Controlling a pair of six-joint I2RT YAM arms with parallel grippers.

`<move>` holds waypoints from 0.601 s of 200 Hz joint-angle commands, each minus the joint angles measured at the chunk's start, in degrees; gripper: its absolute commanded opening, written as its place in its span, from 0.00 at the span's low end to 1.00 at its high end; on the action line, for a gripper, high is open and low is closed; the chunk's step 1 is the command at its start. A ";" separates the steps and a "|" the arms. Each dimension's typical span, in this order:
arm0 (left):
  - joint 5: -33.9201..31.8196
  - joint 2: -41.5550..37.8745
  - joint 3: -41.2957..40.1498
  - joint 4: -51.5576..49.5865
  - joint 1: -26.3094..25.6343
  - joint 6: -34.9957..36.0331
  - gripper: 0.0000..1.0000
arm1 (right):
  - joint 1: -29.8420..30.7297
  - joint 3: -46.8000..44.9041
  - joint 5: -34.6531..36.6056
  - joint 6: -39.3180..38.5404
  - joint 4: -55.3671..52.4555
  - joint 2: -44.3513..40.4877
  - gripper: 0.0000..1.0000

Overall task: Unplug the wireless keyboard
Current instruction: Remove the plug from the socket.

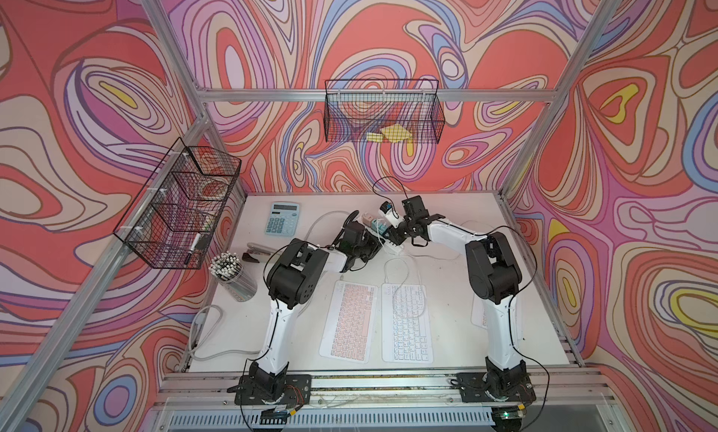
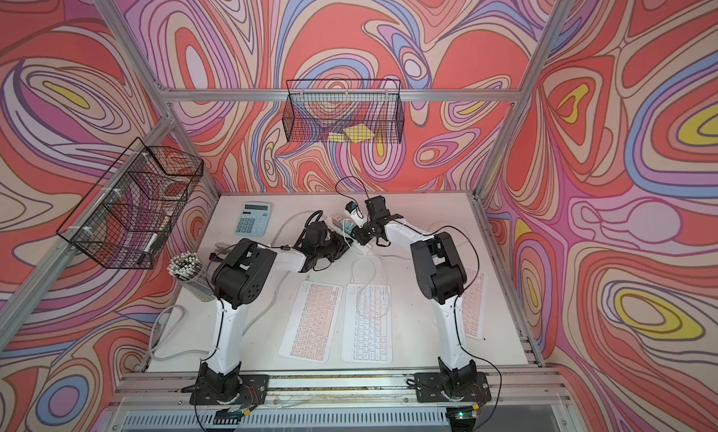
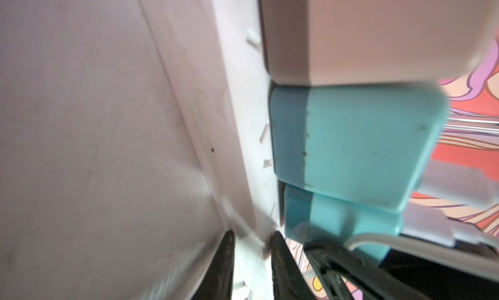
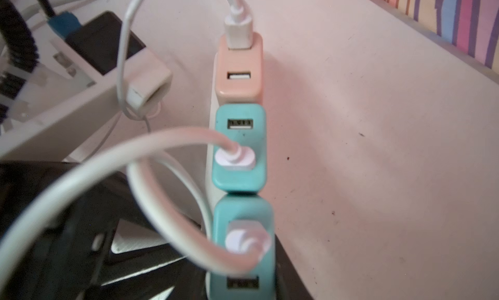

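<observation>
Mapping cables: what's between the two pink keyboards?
The white keyboard; beside it the right arm rises, partly hiding one pink keyboard. Both top views show it.

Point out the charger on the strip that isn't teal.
The peach charger, at the row's end; the middle charger and the third charger are both teal.

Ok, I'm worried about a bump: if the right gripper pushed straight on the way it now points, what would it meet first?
Most likely the nearest teal USB charger plugged into the white power strip. The right gripper looks almost on it, though depth is unclear.
</observation>
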 commanded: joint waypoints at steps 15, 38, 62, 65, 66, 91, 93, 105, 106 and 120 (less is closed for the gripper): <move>-4.76 5.67 -1.71 -16.58 0.76 0.74 0.25 | 4.28 -1.81 3.96 -4.61 6.18 -4.34 0.20; -4.60 5.85 -1.34 -16.82 0.72 0.76 0.25 | 5.71 -2.19 9.30 -7.90 6.79 -4.01 0.19; -4.65 5.85 -1.17 -17.06 0.73 1.05 0.25 | 4.81 0.19 6.60 -5.72 3.52 -3.50 0.19; -4.64 5.78 -1.17 -17.06 0.74 1.06 0.25 | 4.37 0.76 5.25 -4.77 3.01 -3.39 0.19; -4.64 5.77 -1.17 -17.06 0.72 1.06 0.25 | 4.20 0.89 4.65 -4.45 2.82 -3.36 0.19; -4.73 5.67 -1.50 -16.92 0.75 0.94 0.25 | 1.03 3.48 -6.92 2.11 0.36 -3.34 0.19; -4.73 5.67 -1.52 -16.96 0.80 0.97 0.25 | 0.94 3.69 -7.51 2.24 0.08 -3.33 0.19; -4.83 5.67 -1.45 -17.14 0.79 0.81 0.25 | 0.55 4.68 -11.18 2.95 -0.97 -3.04 0.20; -4.87 5.67 -1.44 -17.15 0.83 0.80 0.25 | 0.54 4.65 -11.44 3.05 -0.98 -3.09 0.20; -4.82 5.67 -1.43 -17.17 0.79 0.79 0.25 | 0.25 4.46 -13.87 4.50 -0.58 -3.21 0.20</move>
